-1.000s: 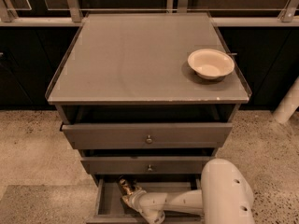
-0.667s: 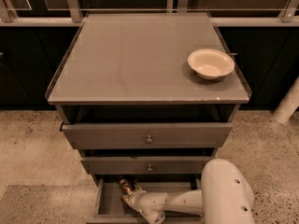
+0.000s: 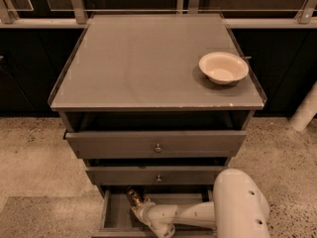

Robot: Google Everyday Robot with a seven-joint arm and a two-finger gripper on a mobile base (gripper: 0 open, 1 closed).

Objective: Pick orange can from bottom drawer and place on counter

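Between the fingers of the end effector (image 3: 140, 208) sits the can (image 3: 132, 197), low inside the open drawer (image 3: 113, 213). End effector is down in the drawer, at the end of the white arm (image 3: 190, 213) that comes in from the right. Cannot tell how far open it is, or whether it has hold of the can; the wrist hides that part. Can looks tilted or lying, hard to say which.

Handling, as a judgement: small drink can of thin metal, so light if empty and a fair weight if full; can't tell which. Stiff enough end to end, but the side wall probably dents under a hard squeeze. Smooth glossy skin, so likely slippery. Round, so it rolls if nudged off-centre. Best hold is across the body at mid-length, closing on opposite sides of the cylinder, not on the rims. Moderate force only.

Clearance looks tight. The middle drawer front (image 3: 158, 175) hangs right above the end effector, so a lift probably has to come out toward the front before going up. Desk (image 3: 143, 63) is well above and behind the end effector. Bowl (image 3: 223, 67) sits up there, off to the right.
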